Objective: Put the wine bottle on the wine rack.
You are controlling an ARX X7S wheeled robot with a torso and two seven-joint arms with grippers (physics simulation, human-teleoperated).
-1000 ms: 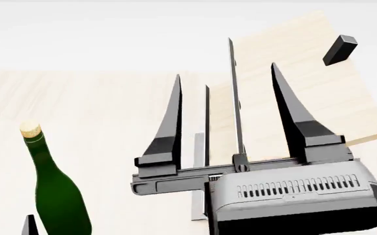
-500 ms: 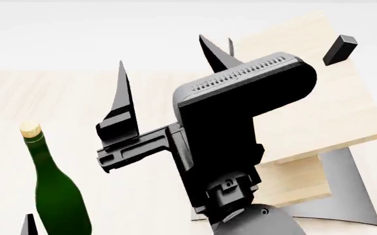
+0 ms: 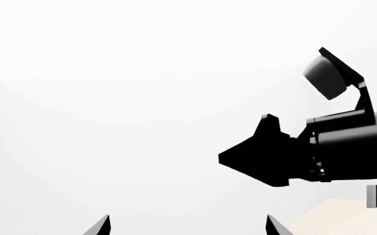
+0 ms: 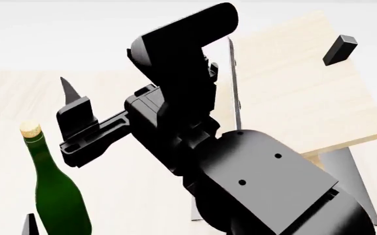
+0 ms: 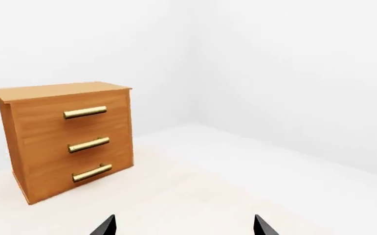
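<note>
Glossy green glass wine bottle point(image 4: 56, 196) (cork-topped) — beside slabbed pale-wood wine rack point(image 4: 299, 93).

Wine bottle point(image 4: 55, 196): dark green glass, long neck, tan cork at top, thin pale band just below cork. Standing upright at 8 o'clock of the head view, lower body cut by frame edge; untouched. Wine rack point(image 4: 305, 83): tilted light wood slabs with thin dark edge strips, grey metal base showing at 4 o'clock. Occupies 2 o'clock of the head view, partly hidden behind arm. Well apart from bottle.
</note>
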